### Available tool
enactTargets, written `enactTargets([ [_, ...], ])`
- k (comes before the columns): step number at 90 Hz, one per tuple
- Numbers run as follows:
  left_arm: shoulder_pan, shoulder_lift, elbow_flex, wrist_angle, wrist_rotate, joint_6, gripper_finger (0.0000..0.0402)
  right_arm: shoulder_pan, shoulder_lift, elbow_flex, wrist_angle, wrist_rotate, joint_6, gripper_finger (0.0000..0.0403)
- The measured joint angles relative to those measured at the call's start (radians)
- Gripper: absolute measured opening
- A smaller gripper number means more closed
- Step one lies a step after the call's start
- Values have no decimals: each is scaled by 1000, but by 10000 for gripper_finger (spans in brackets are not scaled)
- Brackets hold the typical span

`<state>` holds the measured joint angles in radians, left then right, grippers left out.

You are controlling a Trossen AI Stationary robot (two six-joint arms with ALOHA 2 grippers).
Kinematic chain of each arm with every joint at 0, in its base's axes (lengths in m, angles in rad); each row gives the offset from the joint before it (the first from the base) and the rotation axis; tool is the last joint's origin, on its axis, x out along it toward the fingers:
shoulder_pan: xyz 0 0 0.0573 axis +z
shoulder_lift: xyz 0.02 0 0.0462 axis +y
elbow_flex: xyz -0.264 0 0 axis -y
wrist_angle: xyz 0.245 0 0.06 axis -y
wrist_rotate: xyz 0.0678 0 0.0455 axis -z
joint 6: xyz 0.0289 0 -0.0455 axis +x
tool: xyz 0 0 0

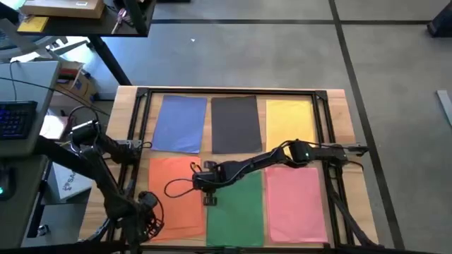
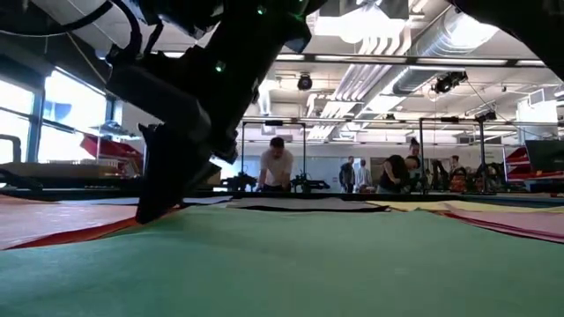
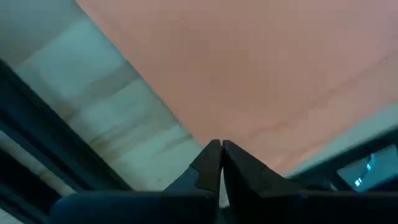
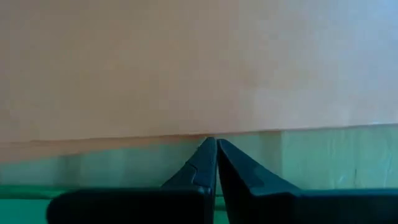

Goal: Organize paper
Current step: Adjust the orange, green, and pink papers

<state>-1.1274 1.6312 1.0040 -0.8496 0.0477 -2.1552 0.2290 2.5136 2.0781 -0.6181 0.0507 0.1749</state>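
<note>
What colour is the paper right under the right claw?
Mostly orange, best seen in the high view; the right claw sits at its edge beside the green paper.

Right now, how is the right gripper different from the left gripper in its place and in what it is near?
The right gripper reaches across to the gap between the orange paper and the green paper; the left gripper sits by the table's left side, near the orange paper's front-left corner. The right gripper's tips meet the orange paper's edge; the left gripper's tips hang above the paper. Both are shut with nothing between the fingers.
</note>
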Motion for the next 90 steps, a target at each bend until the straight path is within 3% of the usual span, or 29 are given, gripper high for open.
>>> enactTargets([
  [41,64,49,-2,5,234,71,0,-5,16,2,26,-40,0,0],
  [53,70,54,-18,8,259,93,0,-5,18,1,41,-40,0,0],
  [90,170,70,11,-174,244,550,0,-4,18,1,49,-38,-10,0],
])
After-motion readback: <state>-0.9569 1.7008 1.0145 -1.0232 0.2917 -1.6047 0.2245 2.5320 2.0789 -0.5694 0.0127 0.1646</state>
